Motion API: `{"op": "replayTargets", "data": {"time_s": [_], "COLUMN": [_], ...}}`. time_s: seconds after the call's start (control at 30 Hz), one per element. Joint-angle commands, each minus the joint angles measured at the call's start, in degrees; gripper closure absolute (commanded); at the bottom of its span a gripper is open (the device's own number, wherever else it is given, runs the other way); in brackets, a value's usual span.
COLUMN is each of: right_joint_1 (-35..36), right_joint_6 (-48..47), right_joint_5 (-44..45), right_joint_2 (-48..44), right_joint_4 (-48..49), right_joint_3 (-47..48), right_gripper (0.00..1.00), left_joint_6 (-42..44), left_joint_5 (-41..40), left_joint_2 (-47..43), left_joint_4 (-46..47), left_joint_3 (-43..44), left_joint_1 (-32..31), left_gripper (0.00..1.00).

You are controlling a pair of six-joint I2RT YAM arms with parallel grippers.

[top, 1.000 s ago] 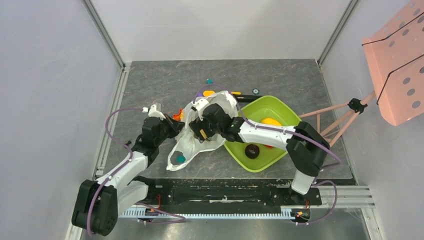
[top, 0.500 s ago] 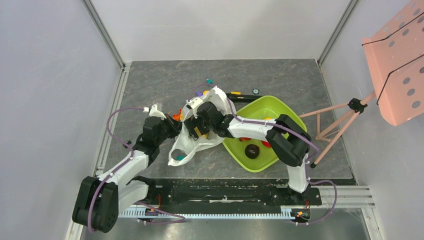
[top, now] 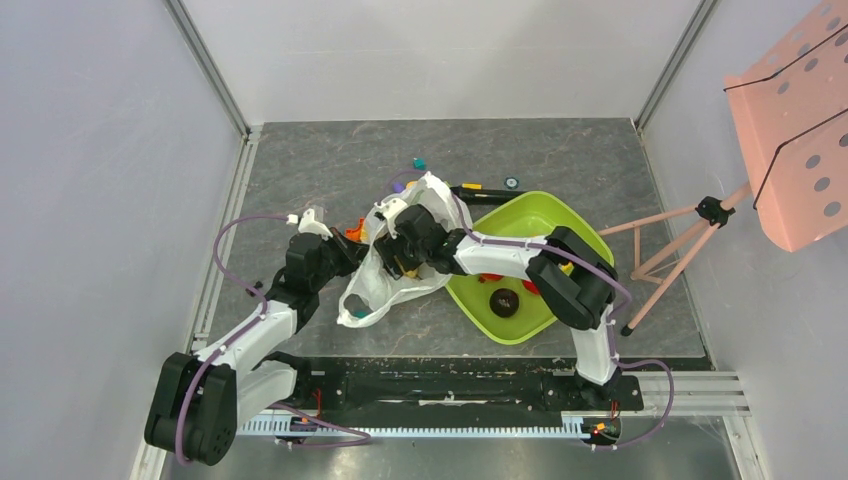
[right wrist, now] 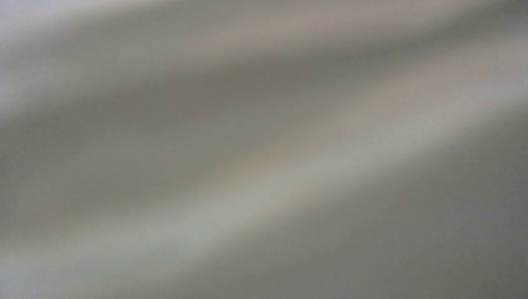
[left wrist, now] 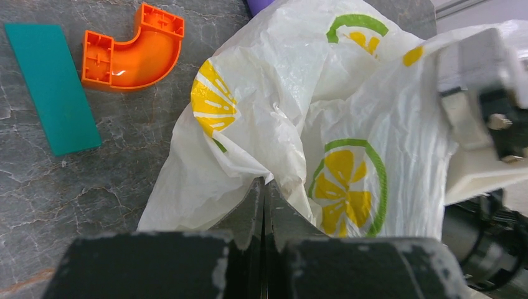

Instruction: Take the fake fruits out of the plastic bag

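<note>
Grey marbled tabletop [top: 560,150], pale walls [top: 440,55], metal rails [top: 205,65]; pink perforated stand [top: 795,130] rt.

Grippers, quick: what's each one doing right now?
Left gripper: shut on a fold of the plastic bag.
Right gripper: buried in the bag, cannot tell.

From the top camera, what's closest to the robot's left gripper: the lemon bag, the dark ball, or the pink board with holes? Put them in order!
1. White lemon-print plastic bag: pinched in the left gripper itself.
2. Dark purple-black ball: to the right, in the lime-green tray.
3. Pink perforated board: far right, at the edge of view.
</note>
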Motion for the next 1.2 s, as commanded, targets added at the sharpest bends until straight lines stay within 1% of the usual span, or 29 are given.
{"op": "replayTargets", "data": {"time_s": [0.0, 0.13, 0.23, 0.4, 0.5, 0.6, 0.77, 0.9, 1.03, 1.17], "right_joint_1": [0.02, 0.66, 2.84, 10.49, 14.76, 16.24, 16.28, 16.28, 16.28, 15.81], "right_joint_6": [-0.49, -1.5, -2.75, -5.1, -5.18, -2.62, 2.19, 4.88, 6.36, 7.19], "right_joint_5": [1.67, 0.28, 1.23, 6.99, 10.78, 12.07, 15.7, 19.96, 25.81, 31.43], "right_joint_2": [-8.74, -14.72, -18.63, -22.15, -24.77, -29.36, -42.08, -50.32, -56.93, -61.75], "right_joint_4": [-1.2, -3.8, -6.04, -10.53, -12.17, -12.32, -11.01, -13.06, -16.3, -19.99], "right_joint_3": [-0.12, 0.47, 1.18, 3.16, 2.53, -1.06, -11.87, -18.25, -21.55, -22.37], "right_gripper": [0.38, 0.4, 0.41, 0.41, 0.41, 0.41, 0.42, 0.42, 0.42, 0.42], "left_joint_6": [-0.42, -0.54, -0.63, -0.93, -1.31, -1.43, -1.16, -1.34, -1.26, 0.05], "left_joint_5": [-0.6, -0.69, -0.29, 1.22, 2.71, 4.01, 8.45, 10.47, 9.96, 5.11], "left_joint_2": [-1.08, -2.04, -2.21, -2.18, -3.16, -4.51, -5.25, -4.69, -5.52, -8.31], "left_joint_4": [2.43, 2.17, 2.04, 2.13, 2.01, 1.34, 0.66, 0.93, 0.49, -4.51], "left_joint_3": [0.59, 0.73, 1.54, 3.36, 5.28, 7.32, 11.36, 13.07, 13.14, 13.68], "left_joint_1": [-0.1, -0.11, -0.07, -0.04, -0.08, -0.06, -0.06, -0.11, -0.09, -0.04], "left_gripper": [0.98, 0.98, 0.98, 0.98, 0.98, 0.98, 0.98, 0.98, 0.98, 0.98]}}
